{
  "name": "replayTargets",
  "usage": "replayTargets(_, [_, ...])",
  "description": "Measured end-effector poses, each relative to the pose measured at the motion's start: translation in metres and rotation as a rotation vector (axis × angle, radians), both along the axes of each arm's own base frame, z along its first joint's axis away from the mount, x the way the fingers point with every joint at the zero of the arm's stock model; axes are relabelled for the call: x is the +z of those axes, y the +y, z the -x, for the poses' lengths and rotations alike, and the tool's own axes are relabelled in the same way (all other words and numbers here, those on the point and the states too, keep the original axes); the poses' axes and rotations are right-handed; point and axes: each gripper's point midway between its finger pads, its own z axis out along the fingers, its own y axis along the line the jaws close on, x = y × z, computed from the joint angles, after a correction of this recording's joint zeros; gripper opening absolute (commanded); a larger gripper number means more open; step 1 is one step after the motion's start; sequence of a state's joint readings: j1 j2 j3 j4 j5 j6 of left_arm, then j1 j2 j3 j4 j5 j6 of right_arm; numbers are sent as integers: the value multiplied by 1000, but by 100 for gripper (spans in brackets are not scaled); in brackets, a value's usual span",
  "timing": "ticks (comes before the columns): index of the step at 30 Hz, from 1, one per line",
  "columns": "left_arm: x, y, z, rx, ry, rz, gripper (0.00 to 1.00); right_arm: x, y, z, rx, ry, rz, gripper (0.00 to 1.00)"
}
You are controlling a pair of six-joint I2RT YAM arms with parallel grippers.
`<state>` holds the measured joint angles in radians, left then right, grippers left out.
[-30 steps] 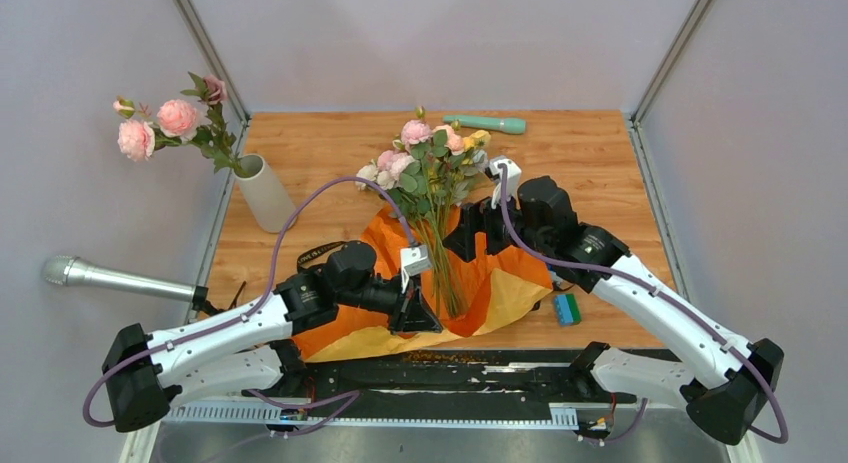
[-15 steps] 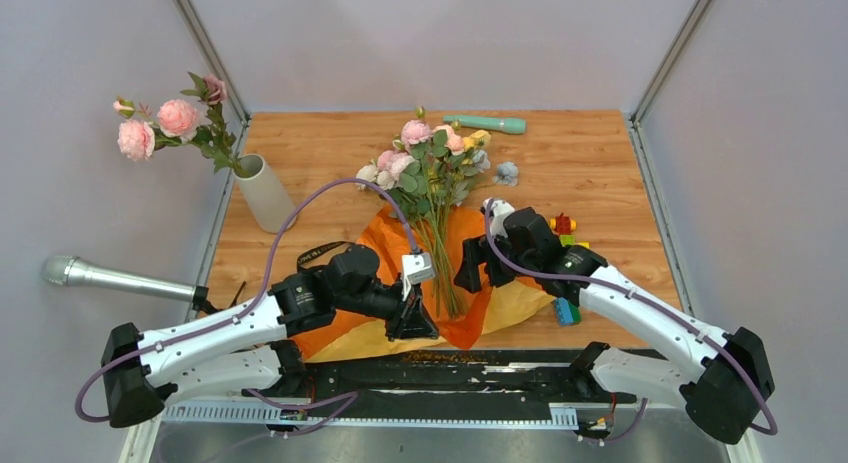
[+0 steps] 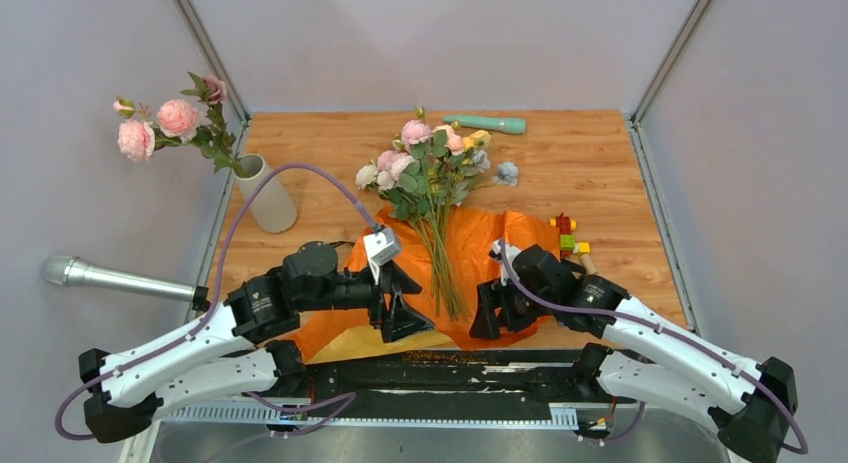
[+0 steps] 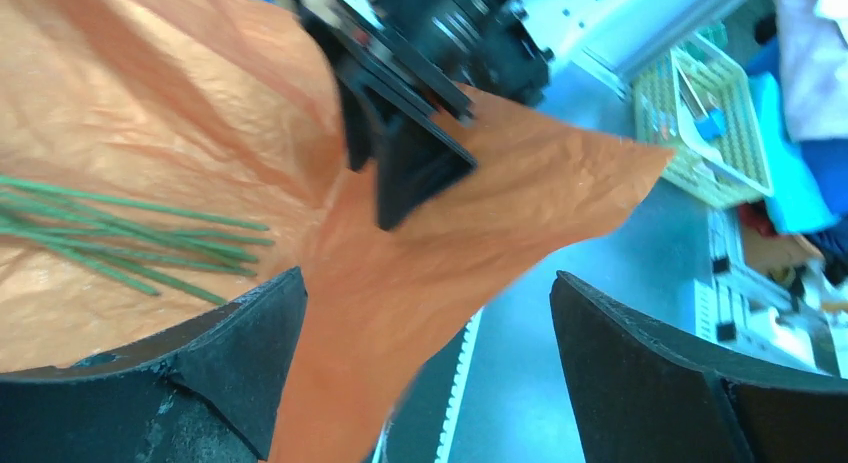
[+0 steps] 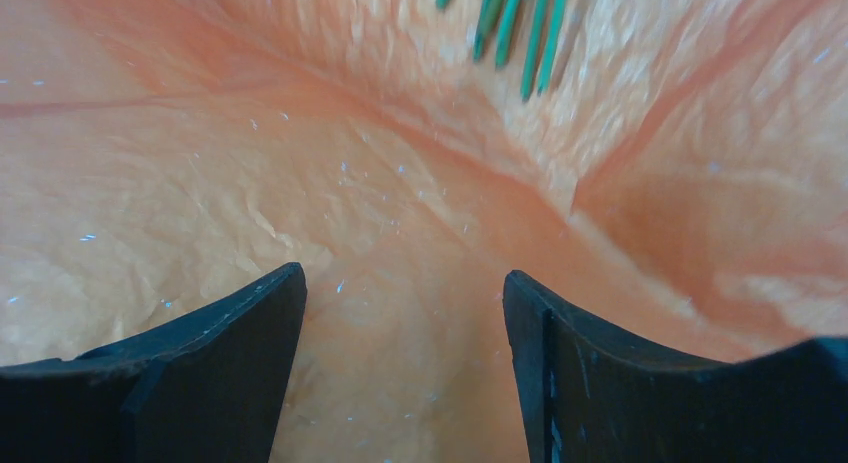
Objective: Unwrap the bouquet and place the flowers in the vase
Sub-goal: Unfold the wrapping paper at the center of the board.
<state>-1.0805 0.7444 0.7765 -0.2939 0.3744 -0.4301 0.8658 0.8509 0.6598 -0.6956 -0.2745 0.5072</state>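
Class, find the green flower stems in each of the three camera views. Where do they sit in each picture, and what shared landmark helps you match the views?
Top external: stems at centre, lying on the paper.
Left wrist: stems at the left edge, mid-height.
Right wrist: stem ends at the top edge, right of centre.
Landmark: the orange paper lies under them in all three views.
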Motion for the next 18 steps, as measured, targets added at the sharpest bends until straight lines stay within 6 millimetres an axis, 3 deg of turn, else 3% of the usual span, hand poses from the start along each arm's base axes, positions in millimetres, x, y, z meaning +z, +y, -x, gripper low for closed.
replayTargets(3, [4,7,-13,98,-8,-5,100,-12,-6,23,13,74,32,71])
replayTargets(6, [-9,11,-24,170,11,-55,100,-19,-9,42,25,129,56,71])
replayTargets(11, [-59,11,-26,203,103,-173,99,-32,-17,69,38,199,132,71])
replayTargets(15, [-113,21,-12,189,202,-277,99,-46,-26,82,22,232,206,72])
replayTargets(18, [-142,32,-1,181,252,-327,98,-55,-36,83,-13,236,258,74])
